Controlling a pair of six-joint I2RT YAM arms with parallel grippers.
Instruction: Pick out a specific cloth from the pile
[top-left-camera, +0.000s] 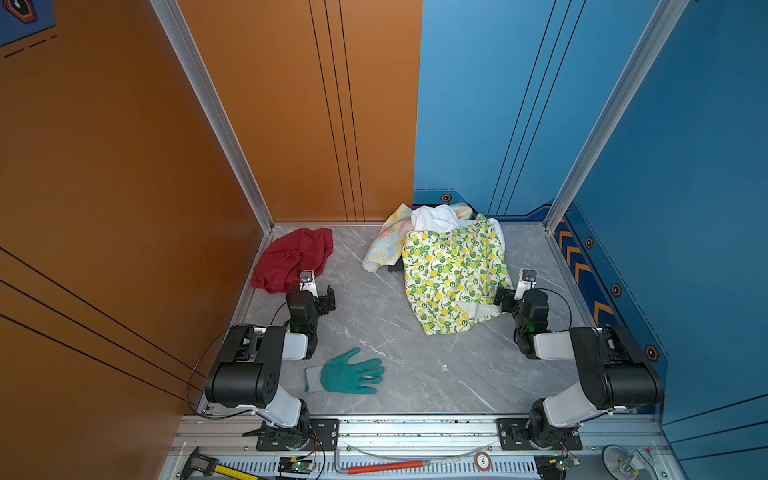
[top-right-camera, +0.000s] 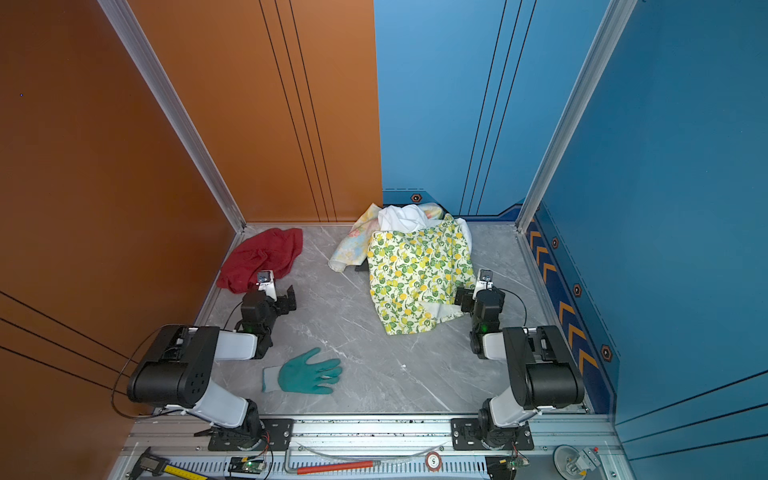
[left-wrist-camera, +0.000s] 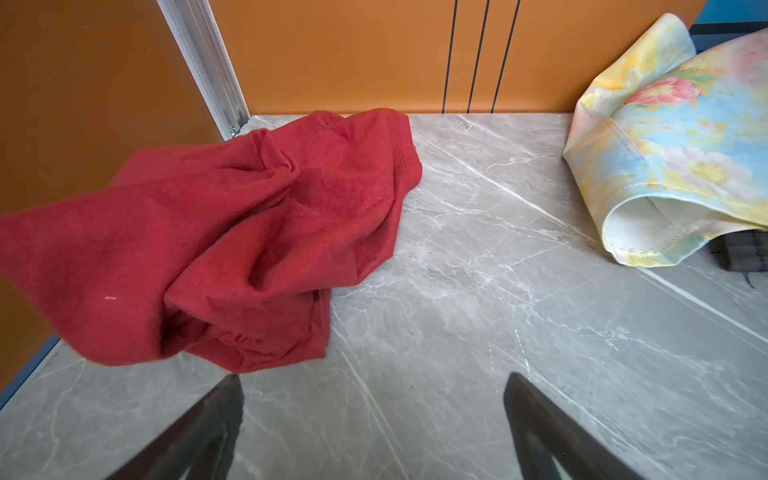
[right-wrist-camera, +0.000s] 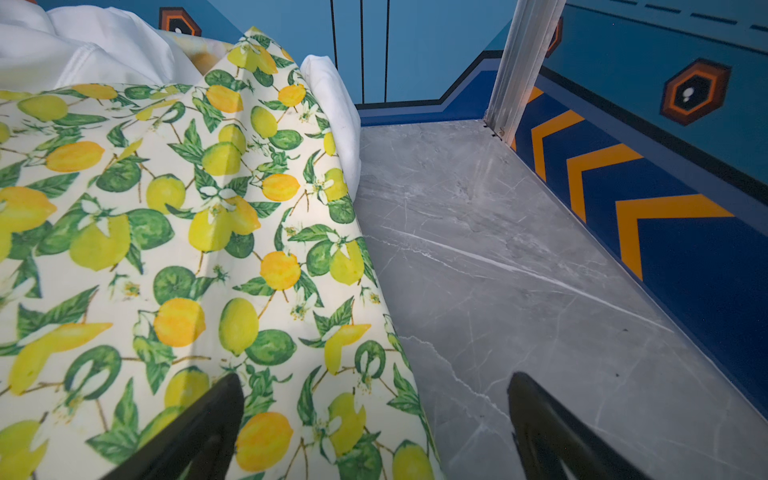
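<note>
Lying crumpled just in front of the left gripper (left-wrist-camera: 372, 376), the soft dark red cloth (left-wrist-camera: 232, 232) rests on the grey marble table (left-wrist-camera: 498, 291), well apart from the pile of printed and white fabrics (top-left-camera: 449, 257). Both grippers have their jaws wide apart and hold nothing. The right gripper (right-wrist-camera: 374, 374) sits at the edge of the lemon-print cloth (right-wrist-camera: 166, 228).

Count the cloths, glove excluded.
4: dark red cloth alone, far left; pastel floral cloth, white cloth and lemon-print cloth heaped far centre. More may hide underneath.
</note>
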